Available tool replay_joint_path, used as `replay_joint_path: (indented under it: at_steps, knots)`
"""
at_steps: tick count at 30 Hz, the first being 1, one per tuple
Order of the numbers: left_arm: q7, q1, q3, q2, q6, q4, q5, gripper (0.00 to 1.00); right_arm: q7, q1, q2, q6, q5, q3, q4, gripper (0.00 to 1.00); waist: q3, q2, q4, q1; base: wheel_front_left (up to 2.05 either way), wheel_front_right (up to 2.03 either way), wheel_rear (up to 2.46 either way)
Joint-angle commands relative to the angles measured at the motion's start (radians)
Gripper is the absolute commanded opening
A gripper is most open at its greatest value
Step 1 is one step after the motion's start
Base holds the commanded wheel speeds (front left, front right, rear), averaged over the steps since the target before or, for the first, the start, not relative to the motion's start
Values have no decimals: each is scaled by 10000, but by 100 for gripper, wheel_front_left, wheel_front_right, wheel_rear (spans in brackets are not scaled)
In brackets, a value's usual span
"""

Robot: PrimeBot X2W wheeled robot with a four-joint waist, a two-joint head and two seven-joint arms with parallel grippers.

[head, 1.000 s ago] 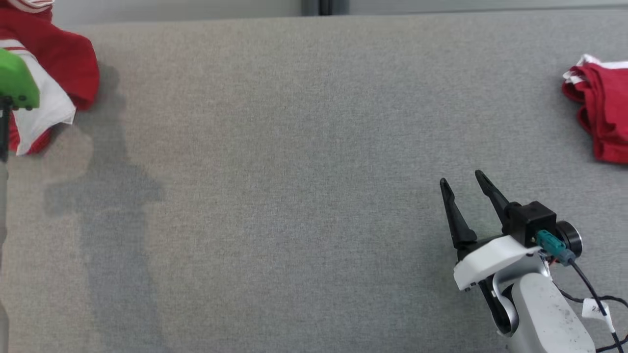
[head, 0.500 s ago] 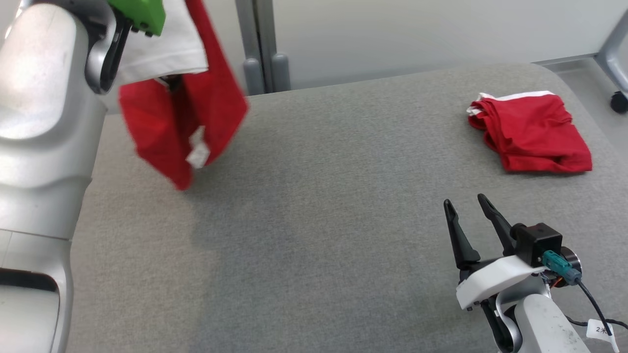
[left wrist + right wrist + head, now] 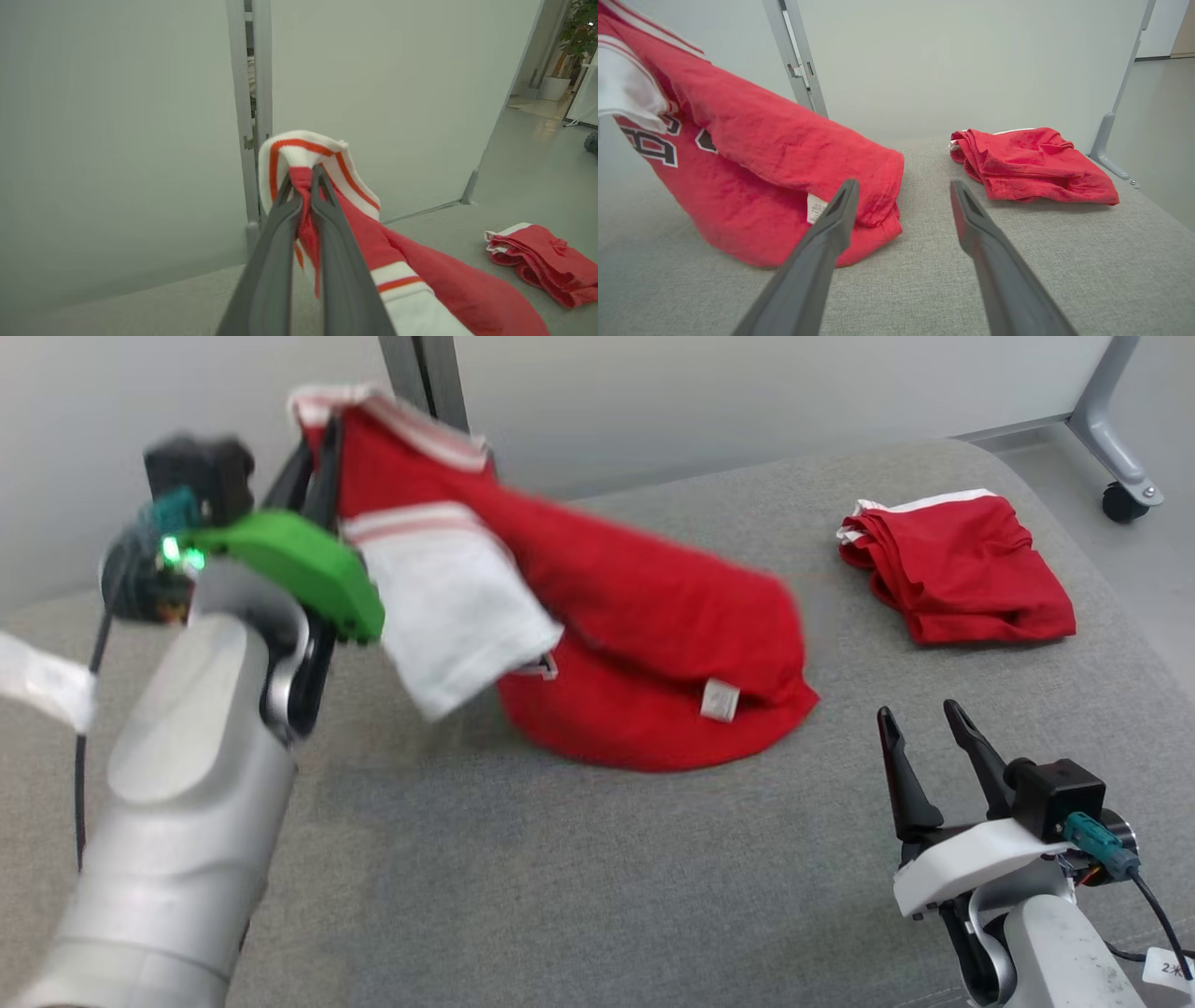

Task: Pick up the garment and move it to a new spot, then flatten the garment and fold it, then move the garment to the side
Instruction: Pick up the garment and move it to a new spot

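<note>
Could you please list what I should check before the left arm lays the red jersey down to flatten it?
1. Left gripper shut on the striped trim of the red jersey: ok.
2. Right gripper open and holding nothing: ok.
3. Jersey's lower edge resting on the grey table: ok.
4. Jersey apart from the folded red garment: ok.
5. Jersey spread flat: not ok, it hangs bunched from the grip.
6. Whether the gripped trim is collar or sleeve: cannot tell.
</note>
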Motion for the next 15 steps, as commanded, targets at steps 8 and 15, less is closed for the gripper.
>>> replay_joint_path:
  at_steps: [8,15]
  knots:
    - [-575,1874,452,625,391,1833,-441,0,-17,-101,-37,-15,-172,-119,-114,100,774,0,47,1,0,0,0]
    - [-961,1534,643,823,306,2704,-604,0,-19,-284,-37,-15,-189,0,-138,100,1287,0,22,1,0,0,0]
